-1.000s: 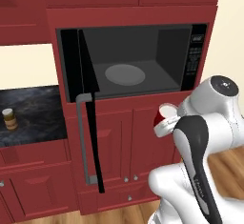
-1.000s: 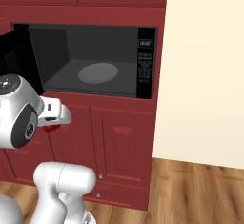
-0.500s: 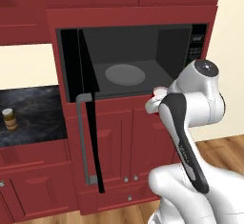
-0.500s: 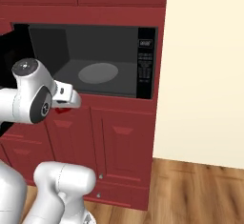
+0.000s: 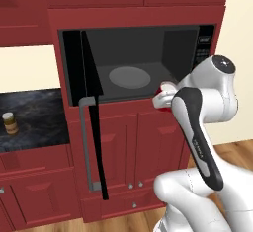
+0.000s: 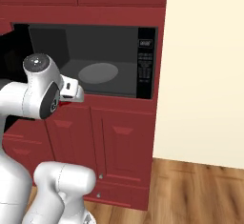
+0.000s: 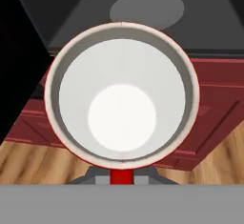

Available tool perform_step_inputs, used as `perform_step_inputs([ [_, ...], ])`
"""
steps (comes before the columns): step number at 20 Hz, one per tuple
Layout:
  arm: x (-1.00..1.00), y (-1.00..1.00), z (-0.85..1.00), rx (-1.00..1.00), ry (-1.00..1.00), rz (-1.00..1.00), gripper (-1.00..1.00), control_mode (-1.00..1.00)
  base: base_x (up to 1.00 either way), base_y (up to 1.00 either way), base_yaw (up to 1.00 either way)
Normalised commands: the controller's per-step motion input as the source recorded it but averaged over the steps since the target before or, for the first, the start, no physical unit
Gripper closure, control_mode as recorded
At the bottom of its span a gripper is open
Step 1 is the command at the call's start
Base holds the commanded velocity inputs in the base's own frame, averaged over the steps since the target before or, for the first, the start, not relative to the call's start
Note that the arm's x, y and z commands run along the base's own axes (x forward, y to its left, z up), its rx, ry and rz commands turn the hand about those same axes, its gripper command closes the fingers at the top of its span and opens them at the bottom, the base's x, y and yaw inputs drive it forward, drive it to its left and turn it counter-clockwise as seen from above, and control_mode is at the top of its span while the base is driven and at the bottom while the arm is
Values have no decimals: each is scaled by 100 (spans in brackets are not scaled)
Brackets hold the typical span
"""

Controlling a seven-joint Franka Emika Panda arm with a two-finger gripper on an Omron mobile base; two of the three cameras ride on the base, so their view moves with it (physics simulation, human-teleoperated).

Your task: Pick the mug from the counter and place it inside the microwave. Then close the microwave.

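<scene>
Pickup was complete: gripper (image 7: 122, 173) pinched the red mug (image 7: 122, 99) by its handle just outside the open microwave (image 5: 148, 53) (glass turntable (image 5: 129, 77) bare), placement and door closure remaining.

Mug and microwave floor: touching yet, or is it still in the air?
Apart. In the hand view the mug hangs in front of the microwave opening, with cabinet front and wood floor visible beneath it.

Mug (image 5: 163, 96) now higher and nearer the open microwave (image 5: 138, 63) front edge, arm raised
</scene>
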Motion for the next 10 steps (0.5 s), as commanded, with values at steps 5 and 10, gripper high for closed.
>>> perform_step_inputs([
  [5, 7, 0, 35, 0, -13, 0, 100, -100, 0, 0, 0],
  [10, 21, 0, 22, 0, -3, 0, 100, -100, 0, 0, 0],
])
